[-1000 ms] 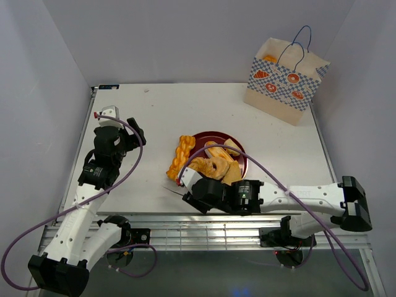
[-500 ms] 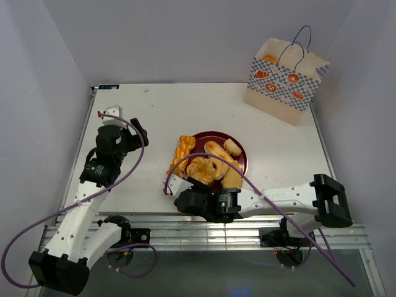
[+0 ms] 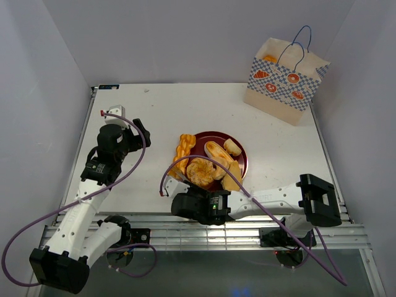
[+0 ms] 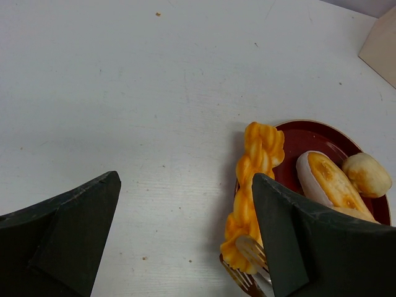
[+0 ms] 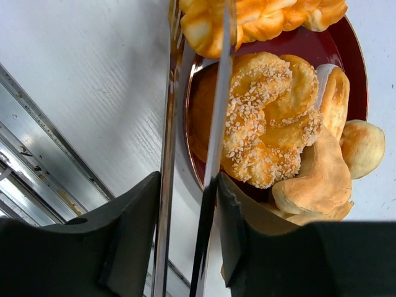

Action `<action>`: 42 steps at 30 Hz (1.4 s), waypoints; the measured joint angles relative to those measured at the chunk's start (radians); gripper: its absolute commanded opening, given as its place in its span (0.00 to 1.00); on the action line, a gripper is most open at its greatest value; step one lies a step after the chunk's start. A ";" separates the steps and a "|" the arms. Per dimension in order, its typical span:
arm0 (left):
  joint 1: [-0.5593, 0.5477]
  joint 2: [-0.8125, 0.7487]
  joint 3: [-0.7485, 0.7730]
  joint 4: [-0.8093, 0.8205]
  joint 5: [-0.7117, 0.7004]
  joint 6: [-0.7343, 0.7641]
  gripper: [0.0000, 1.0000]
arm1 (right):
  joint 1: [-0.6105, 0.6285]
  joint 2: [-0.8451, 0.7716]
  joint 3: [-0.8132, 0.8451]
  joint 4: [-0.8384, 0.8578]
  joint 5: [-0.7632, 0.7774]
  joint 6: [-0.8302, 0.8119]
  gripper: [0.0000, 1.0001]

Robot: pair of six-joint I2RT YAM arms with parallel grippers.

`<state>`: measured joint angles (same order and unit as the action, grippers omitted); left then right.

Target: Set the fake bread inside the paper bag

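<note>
Right claw (image 5: pixel 187 204) tighter on metal tongs (image 5: pixel 216 111), farther back from plate (image 5: pixel 297 43).

Robot lab cell, white table (image 3: pixel 154 111), plain walls (image 3: pixel 185 37)

White table (image 3: pixel 142 117), paper bag (image 3: pixel 284 80), red plate (image 3: pixel 199 143); braided stick (image 3: pixel 184 148) perhaps touching

No legible text, brand name, number or sign in any view. Far right, paper bag (image 3: pixel 286 83): printed pastry pictures and blue-and-white checkered band only, without readable lettering.
</note>
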<state>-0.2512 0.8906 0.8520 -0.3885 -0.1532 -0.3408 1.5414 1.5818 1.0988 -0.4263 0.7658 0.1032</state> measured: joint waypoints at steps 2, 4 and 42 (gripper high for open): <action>0.000 0.003 0.000 0.000 0.007 0.000 0.98 | 0.000 0.000 0.002 0.001 0.006 0.000 0.39; 0.000 0.006 0.000 0.000 0.013 0.000 0.98 | 0.000 0.000 0.007 0.000 0.008 0.002 0.38; 0.000 -0.037 0.000 0.000 0.016 0.000 0.98 | -0.446 -0.615 0.050 -0.005 -0.192 0.182 0.13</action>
<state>-0.2512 0.8536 0.8520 -0.3885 -0.1371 -0.3408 1.0958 0.9665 1.1488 -0.4313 0.5735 0.2855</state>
